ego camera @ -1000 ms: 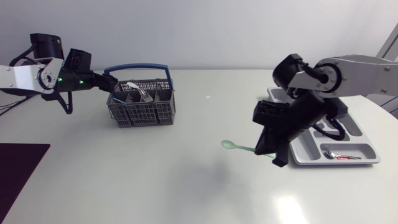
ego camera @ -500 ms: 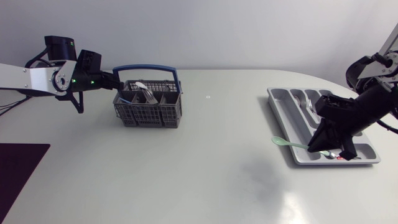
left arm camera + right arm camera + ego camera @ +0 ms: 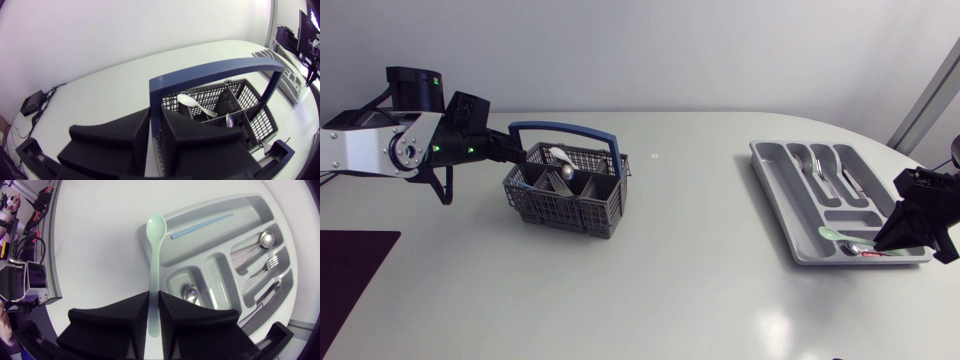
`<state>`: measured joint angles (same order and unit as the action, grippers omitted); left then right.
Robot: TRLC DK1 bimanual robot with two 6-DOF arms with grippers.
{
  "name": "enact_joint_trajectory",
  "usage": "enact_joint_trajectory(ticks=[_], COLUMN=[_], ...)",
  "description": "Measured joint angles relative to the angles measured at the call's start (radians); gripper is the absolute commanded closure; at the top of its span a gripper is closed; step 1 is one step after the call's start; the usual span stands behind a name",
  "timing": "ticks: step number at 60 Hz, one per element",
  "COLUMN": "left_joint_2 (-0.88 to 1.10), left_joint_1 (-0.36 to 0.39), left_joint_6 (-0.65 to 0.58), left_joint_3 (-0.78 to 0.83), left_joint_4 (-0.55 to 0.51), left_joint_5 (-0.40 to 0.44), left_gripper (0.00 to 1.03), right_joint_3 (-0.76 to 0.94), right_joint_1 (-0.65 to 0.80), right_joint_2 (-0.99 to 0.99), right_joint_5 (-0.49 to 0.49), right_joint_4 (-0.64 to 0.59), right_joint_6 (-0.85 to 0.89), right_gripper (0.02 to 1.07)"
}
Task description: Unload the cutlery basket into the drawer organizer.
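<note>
The grey cutlery basket with a blue handle stands left of centre. My left gripper is at its left end, shut on the handle's upright, which runs down between the fingers. A white spoon and a metal spoon lie inside. My right gripper hangs over the near right end of the grey drawer organizer, shut on a pale green spoon. In the right wrist view the green spoon sticks out ahead of the gripper, its bowl over the organizer's rim.
The organizer holds a fork, metal spoons and a thin blue stick. A dark mat lies at the table's front left corner.
My left gripper closed on the basket's handle and dragged the basket right, toward the centre. My right arm carried the green spoon from mid-table to over the organizer.
</note>
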<state>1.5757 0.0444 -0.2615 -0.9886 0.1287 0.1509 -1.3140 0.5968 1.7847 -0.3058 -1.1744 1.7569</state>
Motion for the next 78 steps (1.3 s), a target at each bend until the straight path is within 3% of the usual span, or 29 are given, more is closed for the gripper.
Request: enact_joint_trajectory(ticks=[12, 22, 34, 39, 46, 52, 68, 78], left_joint_2=[-0.109, -0.167, -0.183, -0.184, -0.188, -0.205, -0.268, -0.295], left_joint_1=[0.129, 0.267, 0.330, 0.342, 0.369, 0.392, 0.444, 0.441], left_joint_6=[0.035, 0.103, 0.158, 0.171, 0.183, 0.184, 0.183, 0.179], left_joint_3=[0.103, 0.173, 0.190, 0.190, 0.195, 0.206, 0.240, 0.254], left_joint_4=[0.005, 0.011, 0.003, -0.004, -0.008, -0.021, -0.068, -0.086], left_joint_5=[-0.179, -0.294, -0.396, -0.417, -0.451, -0.457, -0.458, -0.440], left_gripper=[1.00, 1.00, 1.00, 1.00, 1.00, 1.00, 1.00, 1.00], right_joint_3=[-0.051, -0.053, -0.053, -0.053, -0.053, -0.053, 0.003, 0.166], right_joint_1=[0.081, 0.117, 0.131, 0.132, 0.132, 0.133, 0.111, -0.080], right_joint_2=[0.080, 0.125, 0.185, 0.193, 0.193, 0.189, -0.063, -0.330], right_joint_5=[0.032, 0.055, 0.086, 0.087, 0.085, 0.059, -0.078, -0.187], right_joint_4=[0.046, 0.160, 0.282, 0.305, 0.350, 0.340, 0.193, 0.145], right_joint_6=[0.113, 0.184, 0.235, 0.247, 0.249, 0.242, 0.174, -0.005], right_gripper=[0.97, 0.97, 0.96, 0.81, 0.36, 0.18, 0.18, 0.18])
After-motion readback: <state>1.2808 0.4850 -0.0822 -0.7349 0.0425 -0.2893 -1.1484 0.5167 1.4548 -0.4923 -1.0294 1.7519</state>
